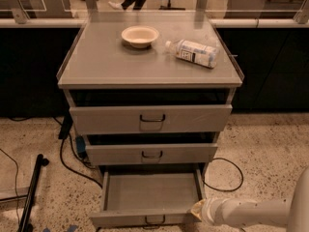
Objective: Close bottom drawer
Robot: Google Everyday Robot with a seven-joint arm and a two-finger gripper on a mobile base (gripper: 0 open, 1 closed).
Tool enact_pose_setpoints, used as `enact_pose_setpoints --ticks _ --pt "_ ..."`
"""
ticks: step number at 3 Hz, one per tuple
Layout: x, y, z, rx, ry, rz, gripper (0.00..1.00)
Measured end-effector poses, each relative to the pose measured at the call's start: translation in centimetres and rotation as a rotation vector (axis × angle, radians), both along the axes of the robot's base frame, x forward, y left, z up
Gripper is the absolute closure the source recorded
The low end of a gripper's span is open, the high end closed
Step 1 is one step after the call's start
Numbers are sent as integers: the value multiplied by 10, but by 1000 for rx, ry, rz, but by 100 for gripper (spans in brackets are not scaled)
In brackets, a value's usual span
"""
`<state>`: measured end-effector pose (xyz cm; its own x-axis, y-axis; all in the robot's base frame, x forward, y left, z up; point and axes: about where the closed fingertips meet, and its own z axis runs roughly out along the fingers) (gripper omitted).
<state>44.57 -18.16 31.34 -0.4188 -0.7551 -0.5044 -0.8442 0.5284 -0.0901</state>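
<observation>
The bottom drawer (pixel 150 193) of the grey cabinet is pulled far out, an empty shallow grey tray with a short front panel and a small dark handle (pixel 155 221). My gripper (pixel 197 210) is at the end of the white arm coming in from the lower right. It sits at the drawer's front right corner, against the front panel's right end. The middle drawer (pixel 151 153) and the top drawer (pixel 151 119) above stand slightly out.
On the cabinet top (pixel 96 62) are a cream bowl (pixel 140 36) and a plastic bottle (pixel 192 52) lying on its side. Black cables (pixel 72 156) trail on the speckled floor on the left and right of the cabinet. A black pole (pixel 32 192) leans at lower left.
</observation>
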Motion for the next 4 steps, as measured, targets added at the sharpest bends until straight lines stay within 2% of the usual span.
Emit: enact_pose_setpoints --ticks 2,3,4 --pt "-29 19 -86 98 92 0 100" --pt "-33 36 -114 154 124 29 100" --pt "-26 44 -142 168 139 51 100"
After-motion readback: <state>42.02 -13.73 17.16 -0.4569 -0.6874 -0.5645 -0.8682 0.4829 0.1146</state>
